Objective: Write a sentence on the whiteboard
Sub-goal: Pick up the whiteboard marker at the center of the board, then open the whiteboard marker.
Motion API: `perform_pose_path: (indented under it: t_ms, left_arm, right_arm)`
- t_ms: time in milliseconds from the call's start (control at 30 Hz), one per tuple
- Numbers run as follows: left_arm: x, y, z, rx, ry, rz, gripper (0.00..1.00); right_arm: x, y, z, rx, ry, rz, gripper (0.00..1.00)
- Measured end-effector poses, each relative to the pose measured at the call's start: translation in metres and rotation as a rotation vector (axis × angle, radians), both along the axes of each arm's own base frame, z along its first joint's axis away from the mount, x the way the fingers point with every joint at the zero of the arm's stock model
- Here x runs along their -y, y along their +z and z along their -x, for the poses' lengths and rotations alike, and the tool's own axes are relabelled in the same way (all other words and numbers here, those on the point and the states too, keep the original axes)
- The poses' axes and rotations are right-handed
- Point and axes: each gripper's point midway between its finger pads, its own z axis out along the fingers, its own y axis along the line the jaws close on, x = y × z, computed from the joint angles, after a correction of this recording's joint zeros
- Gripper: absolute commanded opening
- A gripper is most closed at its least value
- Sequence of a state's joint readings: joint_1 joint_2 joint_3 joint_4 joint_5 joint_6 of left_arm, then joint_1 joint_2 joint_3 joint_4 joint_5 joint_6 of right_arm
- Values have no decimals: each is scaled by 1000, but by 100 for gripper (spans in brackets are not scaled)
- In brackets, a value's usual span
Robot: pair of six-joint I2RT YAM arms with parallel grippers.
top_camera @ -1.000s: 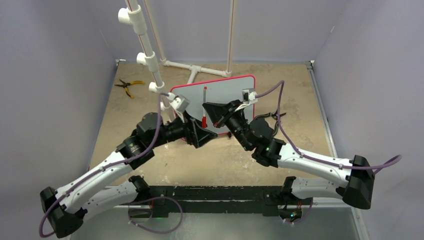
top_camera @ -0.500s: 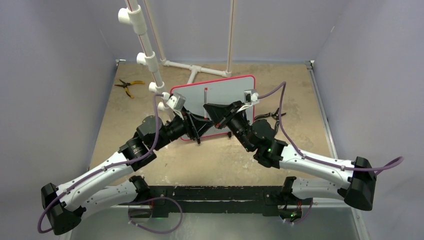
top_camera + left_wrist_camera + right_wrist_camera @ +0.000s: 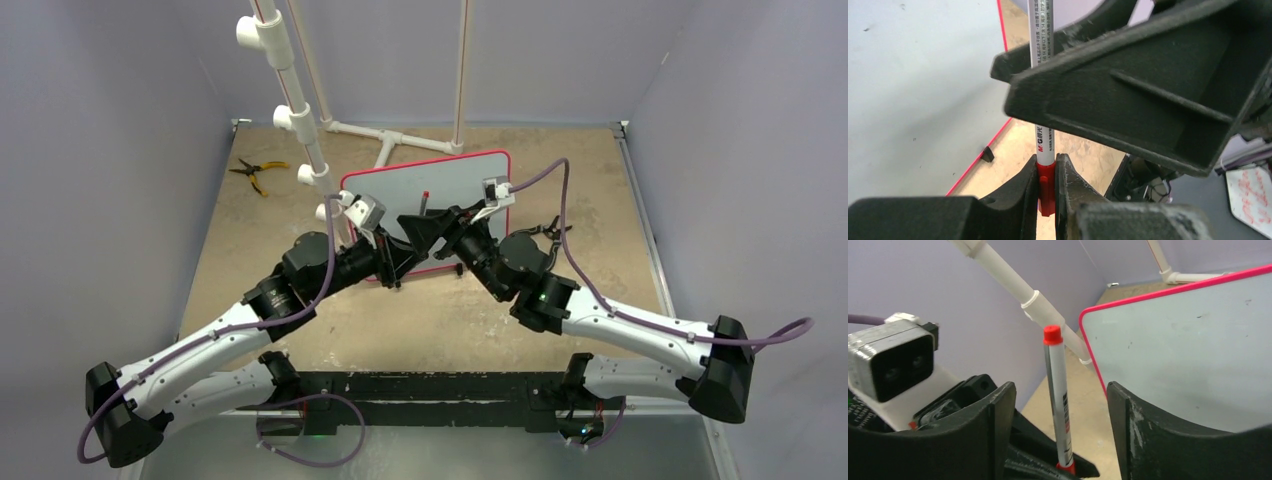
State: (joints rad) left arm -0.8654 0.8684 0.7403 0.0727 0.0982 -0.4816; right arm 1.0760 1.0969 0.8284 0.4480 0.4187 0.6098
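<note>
Left hand (image 3: 1047, 176) is pinching the red lower end of the upright marker (image 3: 1045, 142), the spread right hand (image 3: 1058, 407) straddling its barrel.

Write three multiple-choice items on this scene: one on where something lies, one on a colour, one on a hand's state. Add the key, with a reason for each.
1. Where do the pliers lie?
A. on the table, left of the whiteboard
B. on the whiteboard
C. between the arms' bases

2. What colour is the whiteboard's frame?
A. blue
B. black
C. red

3. How is the left hand?
A. open and empty
B. shut on the red cap of the marker
C. out of view

Key:
1 A: the top view shows the pliers near the table's far-left edge.
2 C: a thin red edge rims the board.
3 B: the left wrist view shows it clamped on the cap.
</note>
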Motion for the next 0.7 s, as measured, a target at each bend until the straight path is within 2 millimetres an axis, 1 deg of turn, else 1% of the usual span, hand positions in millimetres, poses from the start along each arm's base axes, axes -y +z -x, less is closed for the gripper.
perform_pose_path:
  t_ms: [67, 100, 167, 200, 267, 300, 367, 433, 500, 600, 700]
  left_arm:
    - [1, -4, 5, 16, -32, -26, 0]
    - [2, -5, 6, 24, -44, -35, 0]
    - [3, -7, 8, 35, -63, -48, 0]
    - [3, -7, 9, 41, -70, -55, 0]
    - [3, -9, 10, 45, -80, -66, 0]
    - [3, -10, 11, 44, -84, -69, 0]
    - [3, -12, 11, 43, -85, -74, 0]
    - [4, -13, 10, 43, -85, -81, 0]
    - [4, -14, 10, 42, -85, -82, 0]
    - [4, -13, 10, 45, -87, -80, 0]
    - [5, -14, 11, 44, -92, -82, 17]
  right_arm:
    - [1, -2, -2, -12, 6, 22, 75]
    - [2, -3, -4, -19, 2, 35, 73]
    - [5, -5, -8, -28, 1, 60, 67]
    - [6, -4, -9, -29, 1, 72, 61]
    - [6, 0, -10, -22, 15, 92, 42]
    - [5, 1, -9, -15, 28, 101, 36]
    - [3, 2, -6, -6, 52, 115, 30]
    - [2, 0, -3, -8, 70, 130, 19]
    - [1, -2, 0, -5, 85, 141, 1]
    - [1, -3, 1, -7, 91, 146, 0]
    - [2, -3, 0, -8, 91, 147, 0]
